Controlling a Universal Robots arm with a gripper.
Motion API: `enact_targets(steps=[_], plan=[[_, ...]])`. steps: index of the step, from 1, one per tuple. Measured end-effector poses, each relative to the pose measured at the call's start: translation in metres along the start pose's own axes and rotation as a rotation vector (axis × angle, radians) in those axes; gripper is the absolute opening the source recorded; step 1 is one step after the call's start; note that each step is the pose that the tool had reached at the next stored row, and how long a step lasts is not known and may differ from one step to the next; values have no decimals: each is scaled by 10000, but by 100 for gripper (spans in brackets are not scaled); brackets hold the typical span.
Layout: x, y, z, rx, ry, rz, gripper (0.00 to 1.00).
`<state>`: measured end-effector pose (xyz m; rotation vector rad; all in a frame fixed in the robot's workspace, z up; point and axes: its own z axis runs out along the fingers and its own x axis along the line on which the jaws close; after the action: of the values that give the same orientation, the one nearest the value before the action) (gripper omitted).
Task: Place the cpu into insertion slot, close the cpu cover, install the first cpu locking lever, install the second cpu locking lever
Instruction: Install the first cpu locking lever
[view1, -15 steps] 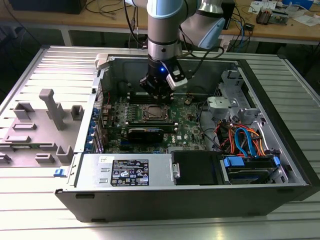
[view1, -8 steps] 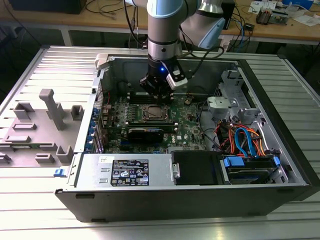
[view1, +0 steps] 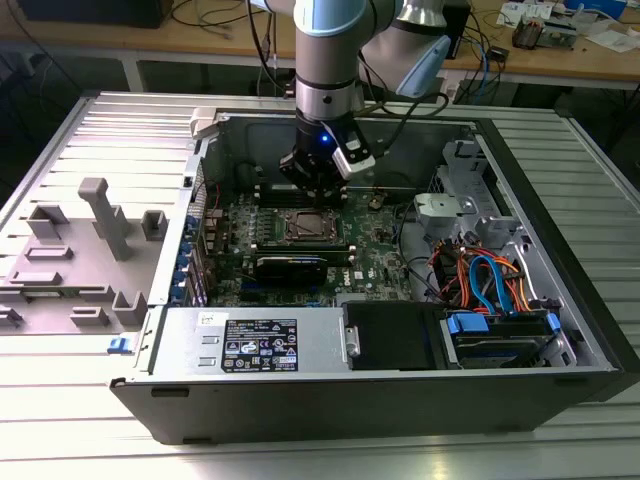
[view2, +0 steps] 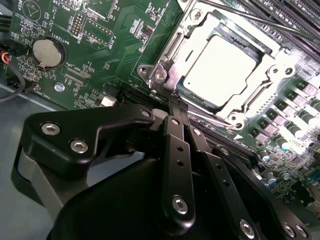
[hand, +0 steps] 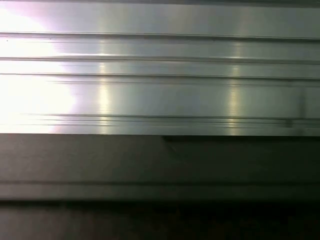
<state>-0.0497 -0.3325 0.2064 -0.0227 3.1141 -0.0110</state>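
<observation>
My gripper (view2: 176, 97) fills the foreground of the second wrist view, fingers narrowed together, tips at the rim of the insertion slot (view2: 161, 75). I see the cpu (view2: 220, 67) seated in it, with the cpu cover (view2: 270, 80) lying closed around it.

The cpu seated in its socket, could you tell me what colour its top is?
Dull silver, glaring near white; the cpu shows best in the second wrist view.

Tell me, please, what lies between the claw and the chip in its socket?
In the second wrist view, only the silver cover frame around the chip separates it from the claw, whose tips sit at the frame's edge.
</observation>
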Motion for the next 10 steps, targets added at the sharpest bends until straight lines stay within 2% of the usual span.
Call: enact_targets(steps=[6,10], plan=[[-2,-9,18,-2,-1,1,11],[-4,-9,-29,-4,-2,1,11]])
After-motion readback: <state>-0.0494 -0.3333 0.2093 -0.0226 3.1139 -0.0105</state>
